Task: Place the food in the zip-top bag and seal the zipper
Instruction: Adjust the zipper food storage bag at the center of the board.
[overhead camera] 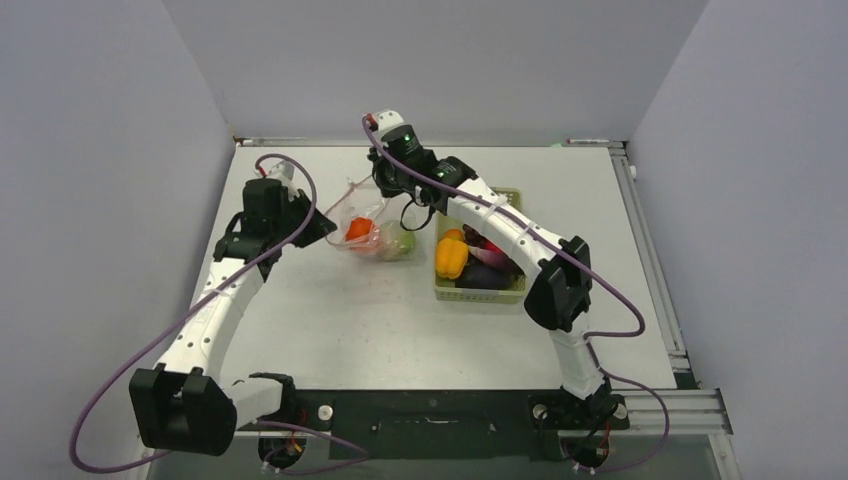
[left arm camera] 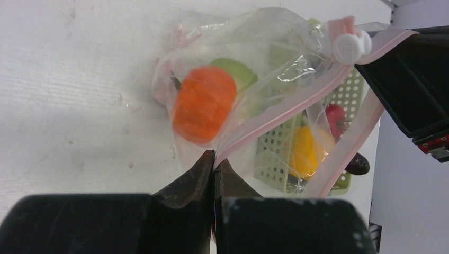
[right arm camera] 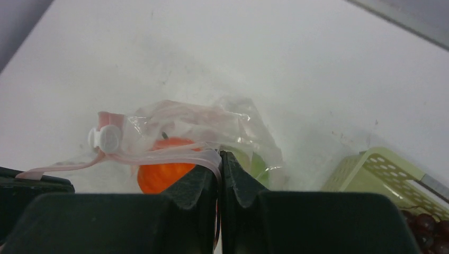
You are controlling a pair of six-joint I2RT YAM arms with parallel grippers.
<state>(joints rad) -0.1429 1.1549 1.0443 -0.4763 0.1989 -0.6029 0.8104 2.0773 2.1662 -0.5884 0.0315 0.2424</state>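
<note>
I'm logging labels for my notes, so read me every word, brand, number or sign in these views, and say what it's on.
None can be read.
The zip-top bag, its zipper and the white slider tab carry no print.
The basket has no label.
The only sign is a green light on the right arm, and it has no lettering.

A robotics lab test cell: plain pale lilac partition walls [overhead camera: 100, 150] enclose a white tabletop [overhead camera: 330, 330], with silver aluminium extrusion rails [overhead camera: 655, 270] along the frame's right side.
</note>
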